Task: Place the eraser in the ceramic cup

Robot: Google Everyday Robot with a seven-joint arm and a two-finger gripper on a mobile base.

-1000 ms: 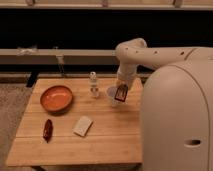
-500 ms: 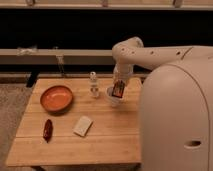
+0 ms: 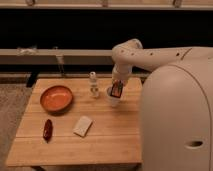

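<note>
Gripper (image 3: 116, 87) was found clamped on the eraser (image 3: 116, 91), holding it upright directly over the ceramic cup (image 3: 112, 100), its lower end at the rim; contact could not be determined. Cup stood on the wooden table (image 3: 115, 140), near a small bottle (image 3: 93, 84). An orange bowl (image 3: 56, 98) sat left of the bottle; a pale block (image 3: 82, 125) and a dark red chili-shaped item (image 3: 47, 129) lay nearer the front edge.

Orange bowl (image 3: 56, 98), bottle (image 3: 93, 84), chili (image 3: 48, 129), white block (image 3: 83, 125) on table (image 3: 110, 147).
</note>
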